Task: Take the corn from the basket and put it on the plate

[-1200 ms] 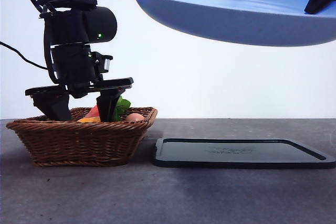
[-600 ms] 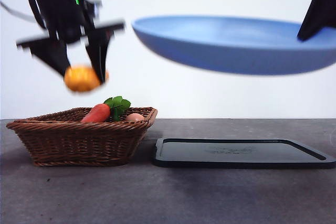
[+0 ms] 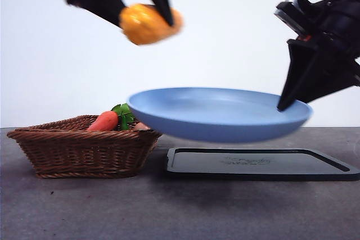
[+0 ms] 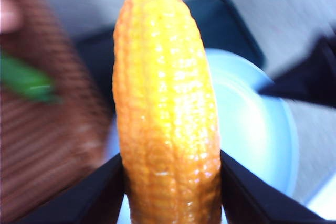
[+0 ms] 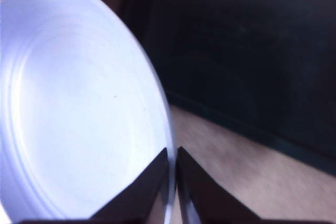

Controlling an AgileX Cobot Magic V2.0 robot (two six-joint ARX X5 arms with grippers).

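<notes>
The corn (image 3: pixel 147 23) is hanging in the air at about eleven o'clock from the plate (image 3: pixel 219 114), clamped between the jaws of the left gripper (image 4: pixel 170 184). The right gripper (image 5: pixel 172 179) is pinching the plate's rim, holding it over the black tray (image 3: pixel 259 164). At the plate's nine o'clock the basket (image 3: pixel 84 149) is holding a carrot (image 3: pixel 105 121) and, probably, something pinkish, too blurred to name.

Plain white wall (image 3: pixel 225 37) behind a dark grey table (image 3: pixel 169 212)

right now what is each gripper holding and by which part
Left gripper clamps the corn by its thick end; right gripper pinches the plate by its rim.
</notes>
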